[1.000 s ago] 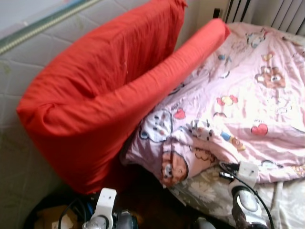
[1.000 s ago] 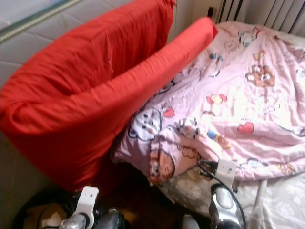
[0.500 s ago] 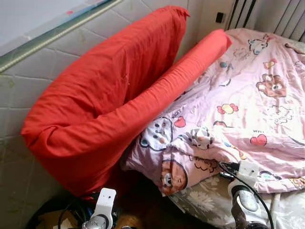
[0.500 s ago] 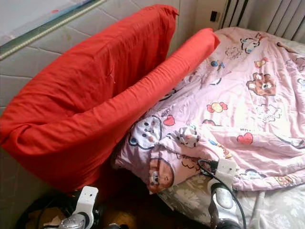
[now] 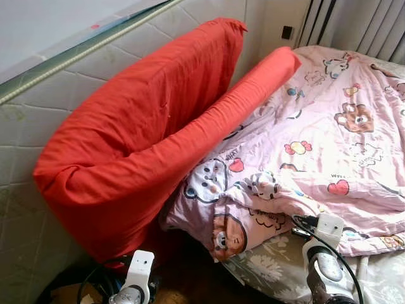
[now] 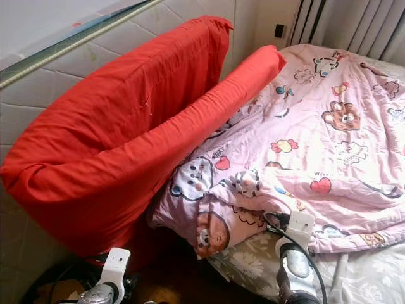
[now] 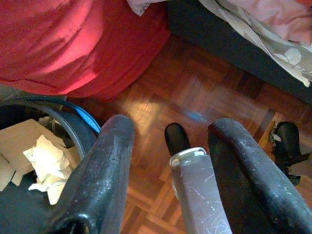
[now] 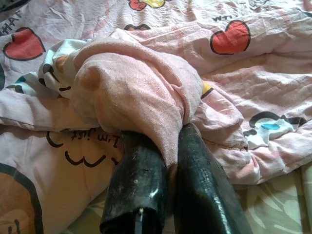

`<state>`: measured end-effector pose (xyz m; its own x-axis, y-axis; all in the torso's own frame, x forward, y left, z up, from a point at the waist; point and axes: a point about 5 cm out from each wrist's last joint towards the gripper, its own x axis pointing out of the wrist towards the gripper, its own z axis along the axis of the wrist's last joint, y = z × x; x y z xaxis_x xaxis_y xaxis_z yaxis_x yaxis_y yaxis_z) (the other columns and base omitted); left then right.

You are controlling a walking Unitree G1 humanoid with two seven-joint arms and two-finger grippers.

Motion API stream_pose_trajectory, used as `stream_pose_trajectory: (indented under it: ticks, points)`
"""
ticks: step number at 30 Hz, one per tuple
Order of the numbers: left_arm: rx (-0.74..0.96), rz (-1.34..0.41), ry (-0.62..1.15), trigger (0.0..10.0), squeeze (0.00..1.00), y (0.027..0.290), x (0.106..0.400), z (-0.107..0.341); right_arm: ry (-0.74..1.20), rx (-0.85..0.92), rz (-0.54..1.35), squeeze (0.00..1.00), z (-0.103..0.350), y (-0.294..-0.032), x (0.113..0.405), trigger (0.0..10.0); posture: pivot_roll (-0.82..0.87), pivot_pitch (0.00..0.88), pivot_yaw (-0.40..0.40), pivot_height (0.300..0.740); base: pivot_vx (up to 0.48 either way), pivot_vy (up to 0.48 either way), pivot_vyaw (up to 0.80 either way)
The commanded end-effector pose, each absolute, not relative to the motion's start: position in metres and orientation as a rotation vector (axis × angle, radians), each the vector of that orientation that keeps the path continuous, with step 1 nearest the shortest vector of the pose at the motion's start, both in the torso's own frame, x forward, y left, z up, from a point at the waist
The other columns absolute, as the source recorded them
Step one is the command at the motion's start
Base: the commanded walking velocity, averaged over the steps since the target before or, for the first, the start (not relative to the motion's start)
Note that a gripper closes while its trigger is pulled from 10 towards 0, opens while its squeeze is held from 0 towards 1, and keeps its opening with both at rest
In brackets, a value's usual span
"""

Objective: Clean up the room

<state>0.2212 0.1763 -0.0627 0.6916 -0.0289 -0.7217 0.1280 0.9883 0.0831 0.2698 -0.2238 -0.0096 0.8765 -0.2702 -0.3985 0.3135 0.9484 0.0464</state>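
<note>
My right gripper (image 8: 168,144) is shut on a bunched part of the pink quilt, which drapes over its fingertips and hides them. The quilt is printed with bears and hearts, and the held part is near the quilt's front edge on the bed. The right arm (image 5: 324,266) reaches up from the bottom right to that edge. My left gripper (image 7: 174,127) hangs open over the parquet floor (image 7: 161,92) with nothing between its fingers. The left arm (image 5: 136,282) sits low at the bottom left.
One big folded red mattress leans against the padded wall (image 5: 25,133) left of the bed. A grey floral sheet (image 5: 269,269) shows under the quilt. A dark bin with crumpled paper (image 7: 39,151) stands on the floor beside the left gripper. Curtains (image 5: 361,25) hang behind.
The whole picture has shifted down a little, so the camera has tilted up. Both arms and the bedding keep their places.
</note>
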Motion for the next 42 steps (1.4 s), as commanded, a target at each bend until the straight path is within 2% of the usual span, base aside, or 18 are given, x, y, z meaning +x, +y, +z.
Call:
stream_pose_trajectory:
  ticks: [1,17,23,30,42]
  points:
    - [0.138,-0.085,0.84,10.0,0.0,0.18,0.213,-0.068,0.399,0.114,-0.321,0.0,-0.01,-0.226,0.268,10.0,-0.09,0.139,0.054,0.74,0.0,0.0,0.0]
    - [0.126,-0.097,0.837,10.0,0.0,0.18,0.211,-0.069,0.367,0.111,-0.331,0.0,-0.006,-0.225,0.272,10.0,-0.09,0.121,0.059,0.74,0.0,0.0,0.0]
    - [0.125,-0.1,0.839,10.0,0.0,0.18,0.21,-0.069,0.352,0.105,-0.354,0.0,-0.004,-0.229,0.272,10.0,-0.09,0.118,0.061,0.74,-0.258,0.0,0.0]
    - [0.123,-0.1,0.843,10.0,0.0,0.18,0.21,-0.069,0.346,0.104,-0.363,0.0,-0.003,-0.229,0.272,10.0,-0.09,0.123,0.061,0.74,0.0,0.0,0.0]
    - [0.126,-0.098,0.847,10.0,0.0,0.181,0.209,-0.07,0.307,0.062,-0.469,0.0,0.004,-0.244,0.272,10.0,-0.08,0.128,0.061,0.74,0.0,0.0,0.0]
